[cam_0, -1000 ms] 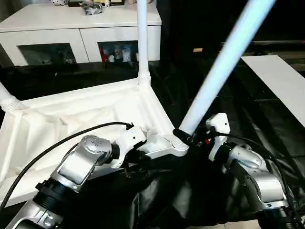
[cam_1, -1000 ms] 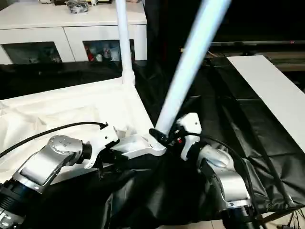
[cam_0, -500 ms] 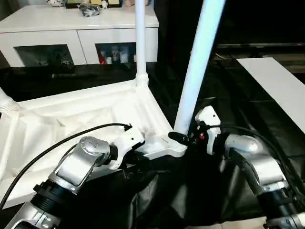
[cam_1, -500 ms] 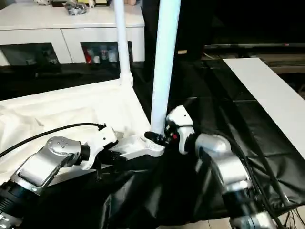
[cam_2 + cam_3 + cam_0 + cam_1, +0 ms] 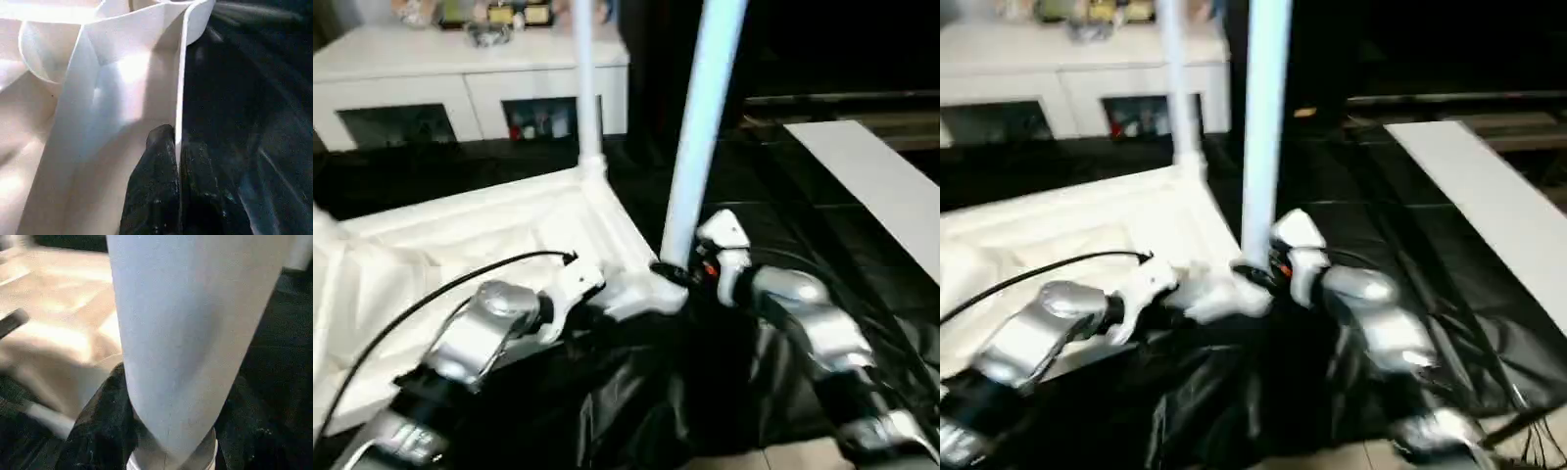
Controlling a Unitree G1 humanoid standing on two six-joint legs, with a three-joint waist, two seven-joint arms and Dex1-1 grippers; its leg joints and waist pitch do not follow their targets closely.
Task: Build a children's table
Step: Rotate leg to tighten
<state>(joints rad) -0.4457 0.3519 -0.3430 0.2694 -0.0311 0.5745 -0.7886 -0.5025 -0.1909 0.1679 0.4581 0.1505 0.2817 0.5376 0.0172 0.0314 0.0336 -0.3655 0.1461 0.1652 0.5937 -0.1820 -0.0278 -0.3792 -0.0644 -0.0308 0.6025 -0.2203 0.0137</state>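
The white tabletop (image 5: 480, 245) lies upside down on black sheeting, ribbed underside up. One white leg (image 5: 586, 88) stands upright in the far corner socket. A second leg (image 5: 700, 127) stands nearly upright at the near right corner socket (image 5: 651, 292), and my right gripper (image 5: 677, 274) is shut around its base; its fingers (image 5: 100, 421) wrap the tube (image 5: 186, 333). My left gripper (image 5: 177, 161) is shut on the tabletop's rim wall (image 5: 182, 88) just beside that corner, one finger on each side.
A white cabinet with glass doors (image 5: 470, 83) stands at the back. A flat white board (image 5: 871, 176) lies on the black sheeting (image 5: 773, 196) to the right. Bare floor shows at the near edge (image 5: 773, 455).
The right gripper has swung the leg from leaning to the right to nearly upright over the corner socket. The camera has shifted; the left gripper has kept its hold on the rim.
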